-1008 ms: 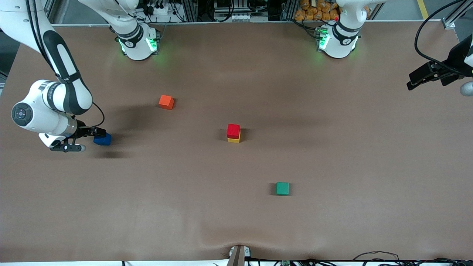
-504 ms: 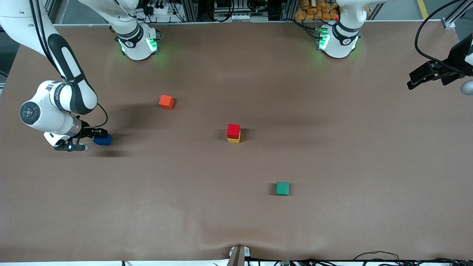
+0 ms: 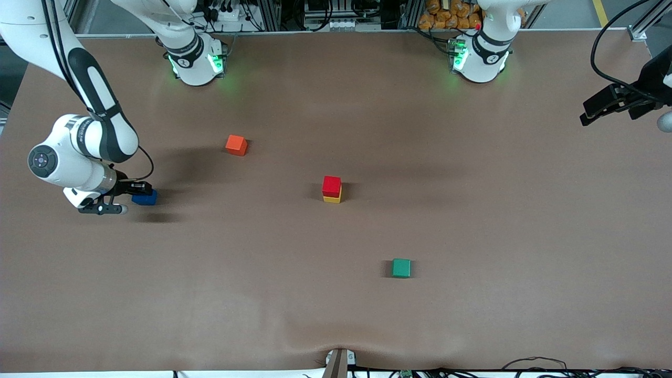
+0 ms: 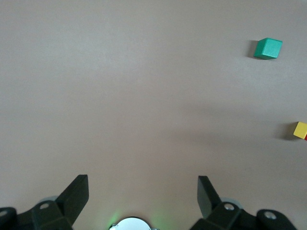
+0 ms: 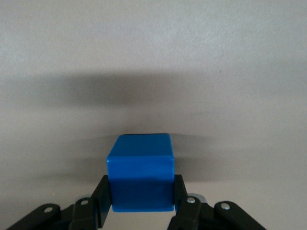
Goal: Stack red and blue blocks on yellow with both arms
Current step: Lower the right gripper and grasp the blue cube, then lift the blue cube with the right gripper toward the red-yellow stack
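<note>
The red block (image 3: pixel 331 185) sits on top of the yellow block (image 3: pixel 332 199) at the middle of the table; a corner of the yellow block (image 4: pixel 301 130) also shows in the left wrist view. At the right arm's end of the table, my right gripper (image 3: pixel 140 193) (image 5: pixel 141 191) is shut on the blue block (image 3: pixel 145 198) (image 5: pixel 140 175), one finger on each side, low at the table. My left gripper (image 3: pixel 592 113) (image 4: pixel 142 189) hangs open over the left arm's end of the table with nothing between its fingers.
An orange-red cube (image 3: pixel 236 145) lies farther from the front camera than the stack, toward the right arm's end. A green cube (image 3: pixel 401 268) (image 4: pixel 267 48) lies nearer to the front camera than the stack. The brown table (image 3: pixel 472 220) stretches between them.
My right gripper's fingers have closed on the blue block, and the right arm shifted a little over it. The left arm has hardly moved.
</note>
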